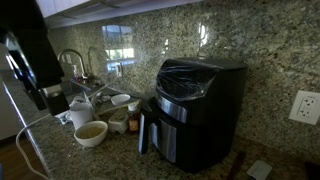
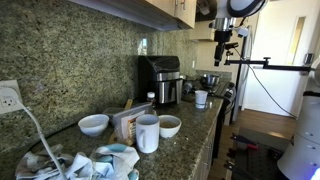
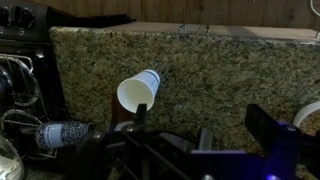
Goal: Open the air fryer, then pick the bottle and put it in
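Air fryer (image 2: 160,76) stands against the granite backsplash with its drawer pushed in, and the bottle (image 2: 151,100) stands upright on the counter (image 2: 195,130) just in front of it, white cap up, nothing gripping it. Reading across an exterior view, a wall outlet (image 2: 8,97) comes first, then a white bowl (image 2: 94,124), a tall white cup (image 2: 147,133) and a second bowl (image 2: 169,126), then the bottle and the air fryer, then another cup (image 2: 201,98) farther along. At the far right the gripper (image 2: 223,50) hangs high, well apart from both. In the wrist view its fingers (image 3: 205,138) look spread with nothing between them, though that picture is dim, so I would not swear to it.
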`<state>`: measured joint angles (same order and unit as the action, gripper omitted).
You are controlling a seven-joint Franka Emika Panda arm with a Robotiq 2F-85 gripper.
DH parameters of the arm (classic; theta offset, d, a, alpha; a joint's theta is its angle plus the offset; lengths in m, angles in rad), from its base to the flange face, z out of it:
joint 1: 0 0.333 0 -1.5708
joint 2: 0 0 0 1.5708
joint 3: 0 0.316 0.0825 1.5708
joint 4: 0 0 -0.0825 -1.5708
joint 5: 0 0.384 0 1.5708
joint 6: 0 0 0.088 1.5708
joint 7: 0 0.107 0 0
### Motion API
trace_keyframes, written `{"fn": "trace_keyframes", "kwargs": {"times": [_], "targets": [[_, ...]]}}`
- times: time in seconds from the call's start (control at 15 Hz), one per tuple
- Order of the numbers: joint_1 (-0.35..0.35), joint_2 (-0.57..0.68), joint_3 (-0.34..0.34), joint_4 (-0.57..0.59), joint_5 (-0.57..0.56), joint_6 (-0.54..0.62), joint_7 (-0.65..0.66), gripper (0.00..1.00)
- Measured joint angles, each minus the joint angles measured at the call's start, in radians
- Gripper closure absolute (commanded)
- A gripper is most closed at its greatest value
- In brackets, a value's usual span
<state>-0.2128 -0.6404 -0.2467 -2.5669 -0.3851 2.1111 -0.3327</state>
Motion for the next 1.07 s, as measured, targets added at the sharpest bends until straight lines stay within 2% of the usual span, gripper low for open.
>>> {"fn": "trace_keyframes", "kwargs": {"times": [0.4,0.93,1.07], "targets": [[0.009,0.06,-0.004,-0.027,0.018,0.047,0.003,0.0],[0.029,0.337,-0.013,-0.059,0.135,0.363,0.024,0.0],[0.041,0.393,-0.012,-0.045,0.166,0.399,0.024,0.0]]}}
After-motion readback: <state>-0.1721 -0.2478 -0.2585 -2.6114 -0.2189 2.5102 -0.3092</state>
